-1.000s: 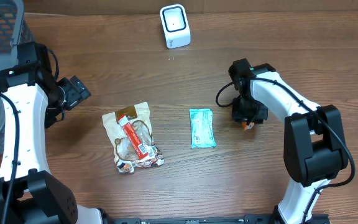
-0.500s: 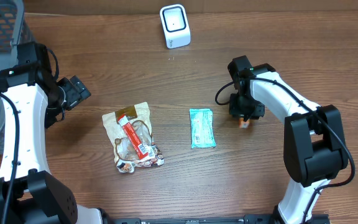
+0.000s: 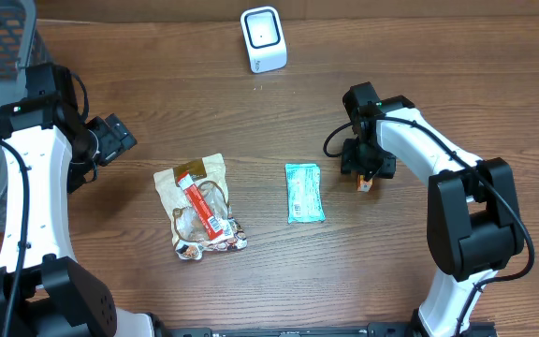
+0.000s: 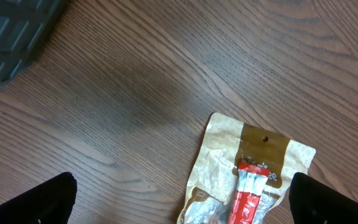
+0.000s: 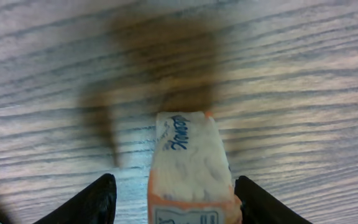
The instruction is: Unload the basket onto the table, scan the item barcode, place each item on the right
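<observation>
Our right gripper (image 3: 364,176) has jaws that pinched the small orange packet (image 5: 188,155) a few seconds ago and now stand spread beside it on the table (image 3: 279,290), well apart from the scanner (image 3: 263,39), so we judge the scan not yet done; the left gripper (image 3: 118,139) has its jaws spread wide and empty.

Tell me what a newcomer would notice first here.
The tan-and-red snack pouch lies left of centre on the wooden table, with a teal packet to its right. Farther right, the right gripper stands over a small orange-and-white packet, jaws apart. A white scanner sits at the far edge.
</observation>
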You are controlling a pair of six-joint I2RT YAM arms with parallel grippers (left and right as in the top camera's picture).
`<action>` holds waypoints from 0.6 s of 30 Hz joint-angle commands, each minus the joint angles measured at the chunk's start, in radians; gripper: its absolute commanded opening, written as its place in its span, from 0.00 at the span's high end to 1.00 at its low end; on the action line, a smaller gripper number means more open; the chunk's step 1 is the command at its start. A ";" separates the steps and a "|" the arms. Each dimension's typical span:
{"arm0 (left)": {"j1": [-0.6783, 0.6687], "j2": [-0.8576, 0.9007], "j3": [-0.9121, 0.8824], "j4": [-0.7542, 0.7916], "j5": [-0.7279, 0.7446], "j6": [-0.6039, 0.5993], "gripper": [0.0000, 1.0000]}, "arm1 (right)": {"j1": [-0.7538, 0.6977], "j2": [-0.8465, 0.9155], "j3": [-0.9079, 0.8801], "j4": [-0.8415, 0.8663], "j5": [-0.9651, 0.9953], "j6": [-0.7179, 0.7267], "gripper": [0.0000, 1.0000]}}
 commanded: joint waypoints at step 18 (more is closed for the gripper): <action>-0.007 0.000 0.021 0.001 -0.004 0.019 0.00 | -0.127 -0.307 0.240 -0.289 -0.004 -0.027 0.00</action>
